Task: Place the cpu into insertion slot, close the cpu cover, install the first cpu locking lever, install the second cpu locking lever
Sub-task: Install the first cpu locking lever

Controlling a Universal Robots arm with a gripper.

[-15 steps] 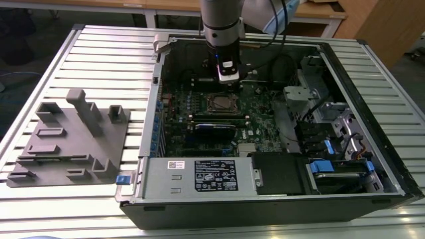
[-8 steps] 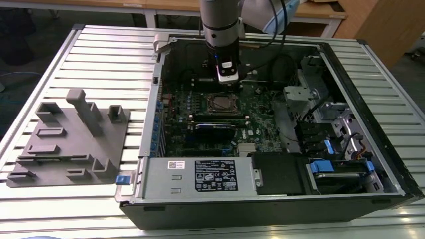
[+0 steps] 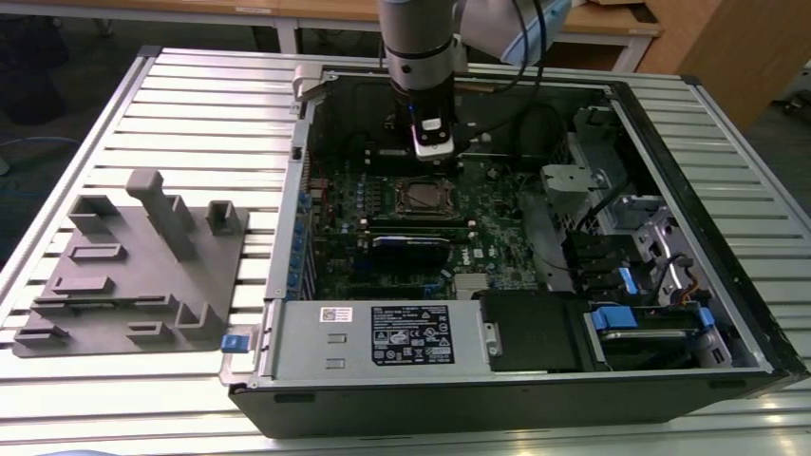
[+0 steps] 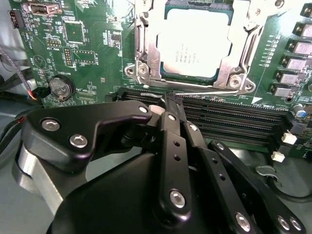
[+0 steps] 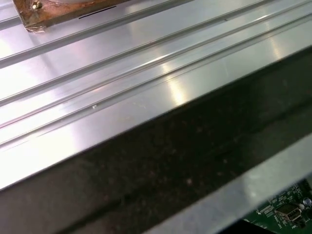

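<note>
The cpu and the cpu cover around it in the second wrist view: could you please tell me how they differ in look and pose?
The cpu is a solid square plate with a pale, flat top; the cpu cover is an open frame of shiny, stamped metal. The cpu lies in the middle, showing through the window; the cpu cover runs round its edges, over the insertion slot. Both are silvery, squarish and lie flat on the green motherboard.

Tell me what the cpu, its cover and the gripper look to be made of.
cpu: dull silver-grey metal top, by its matte sheen. cpu cover: bright, likely stamped steel, glinting at its edges. gripper: black matte metal or plastic, bolted with shiny screws.
</note>
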